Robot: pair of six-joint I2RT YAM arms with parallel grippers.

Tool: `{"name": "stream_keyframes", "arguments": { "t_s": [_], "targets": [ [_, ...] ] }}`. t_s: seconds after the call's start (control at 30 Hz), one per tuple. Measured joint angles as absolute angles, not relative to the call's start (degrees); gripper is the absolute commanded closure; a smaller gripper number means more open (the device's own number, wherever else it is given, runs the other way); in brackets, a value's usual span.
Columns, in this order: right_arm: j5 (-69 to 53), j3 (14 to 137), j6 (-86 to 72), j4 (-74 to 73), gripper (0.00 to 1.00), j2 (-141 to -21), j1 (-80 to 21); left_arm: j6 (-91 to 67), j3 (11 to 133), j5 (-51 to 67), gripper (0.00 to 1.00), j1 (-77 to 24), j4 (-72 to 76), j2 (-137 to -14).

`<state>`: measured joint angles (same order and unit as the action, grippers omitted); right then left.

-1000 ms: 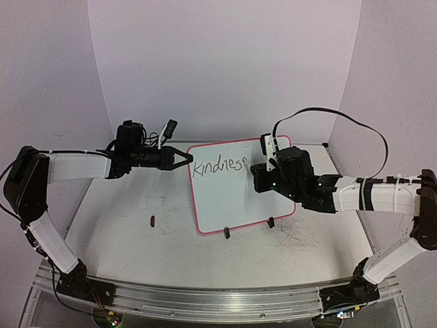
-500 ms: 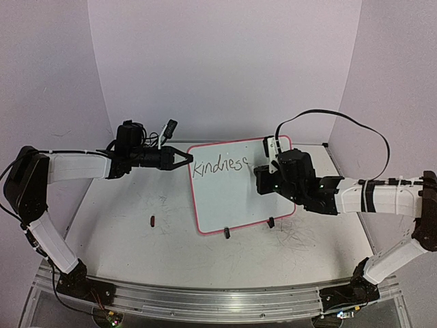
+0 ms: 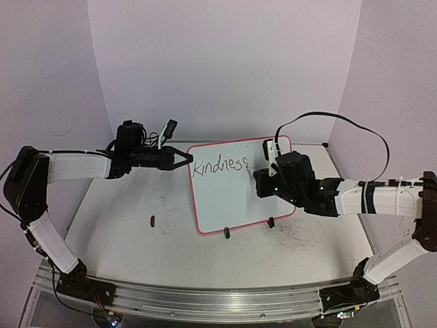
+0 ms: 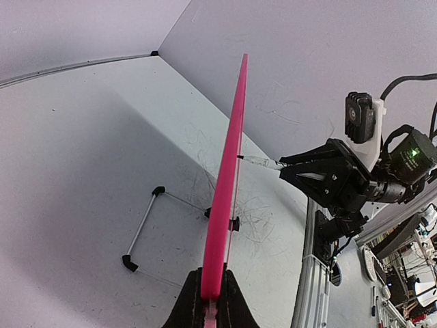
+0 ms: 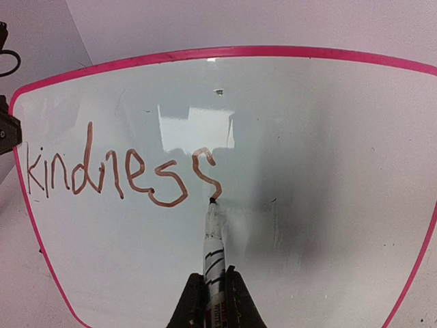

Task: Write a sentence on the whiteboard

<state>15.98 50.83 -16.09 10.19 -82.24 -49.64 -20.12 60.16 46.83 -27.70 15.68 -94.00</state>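
Note:
The whiteboard point(image 3: 235, 191), pink-framed, stands tilted at the table's middle on two black clip feet. My left gripper point(image 3: 187, 159) is shut on its left frame edge, seen edge-on in the left wrist view point(image 4: 225, 205). The sentence point(image 3: 220, 166) reads "kindness" in one line; in the right wrist view point(image 5: 102, 174) the last s is partly drawn. My right gripper point(image 3: 263, 179) is shut on a white marker point(image 5: 214, 239). The marker tip touches the board at the lower end of the last s. The marker also shows in the left wrist view point(image 4: 261, 162).
A small dark cap point(image 3: 152, 220) lies on the scuffed tabletop left of the board. A thin wire stand point(image 4: 140, 229) with black ends lies on the table behind the board. Purple walls close in at the back and both sides.
The last s has grown from a short top stroke to most of the letter. My right gripper has moved slightly down and right with the marker. The left arm has not moved.

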Motion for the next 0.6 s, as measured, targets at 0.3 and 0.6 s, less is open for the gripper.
{"name": "stream_keyframes", "arguments": {
  "t_s": [0.3,0.6],
  "targets": [
    [15.65,50.98,-16.33,10.22,1.00,-82.51,-49.92,-20.10,60.16,46.81,1.00,-27.70,15.68,-94.00],
    [14.05,49.57,-12.69,11.09,1.00,-78.15,-49.86,-19.85,60.16,46.82,1.00,-27.80,15.66,-93.79]
  ]
}}
